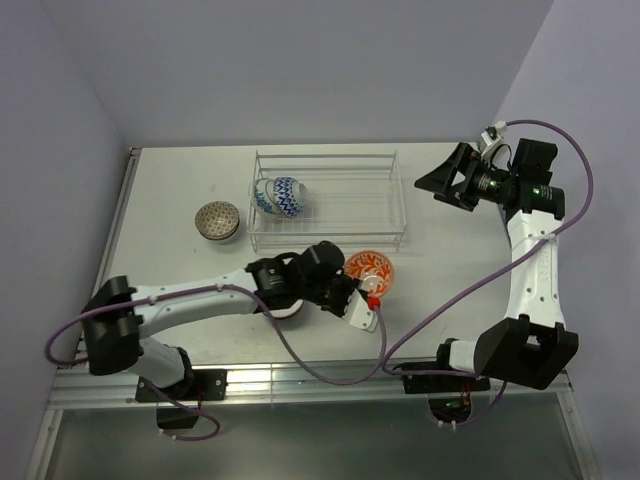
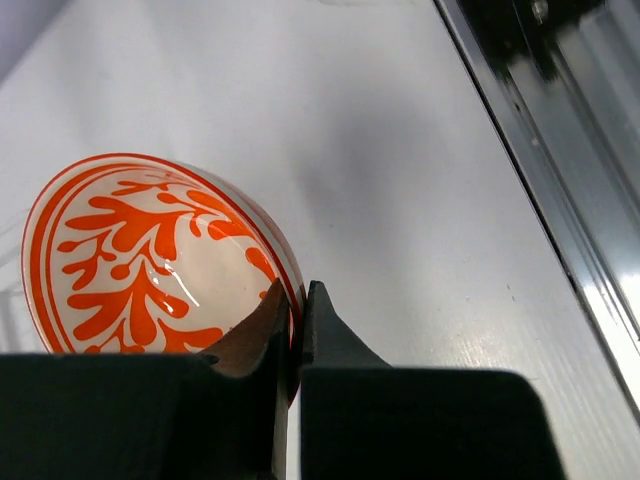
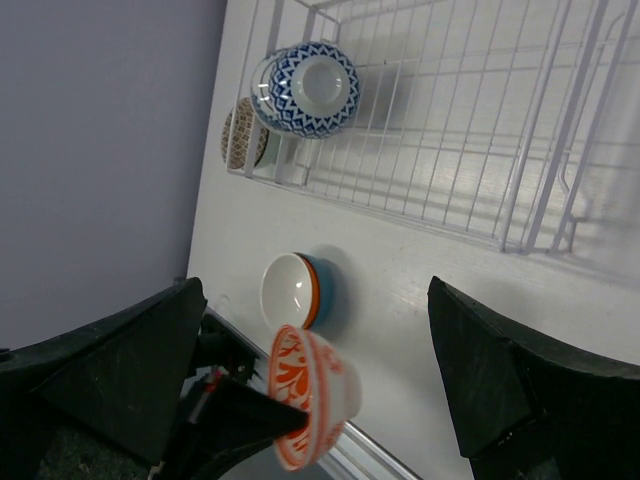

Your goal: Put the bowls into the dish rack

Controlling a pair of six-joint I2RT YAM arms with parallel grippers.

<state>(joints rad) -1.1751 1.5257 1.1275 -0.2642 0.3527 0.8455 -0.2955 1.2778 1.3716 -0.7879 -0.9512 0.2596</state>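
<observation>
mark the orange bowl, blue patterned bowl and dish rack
orange bowl (image 2: 150, 260), left wrist view, patterned inside
blue patterned bowl (image 1: 288, 197), top external view, outer side
dish rack (image 1: 330, 240), top external view, near wall

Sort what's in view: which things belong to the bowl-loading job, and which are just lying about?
Job: rack; blue bowl inside it; grey bowl left of it; orange bowl, rim held in the left pincer; white bowl beside the orange one.
Not the job: purple cables; table.
</observation>
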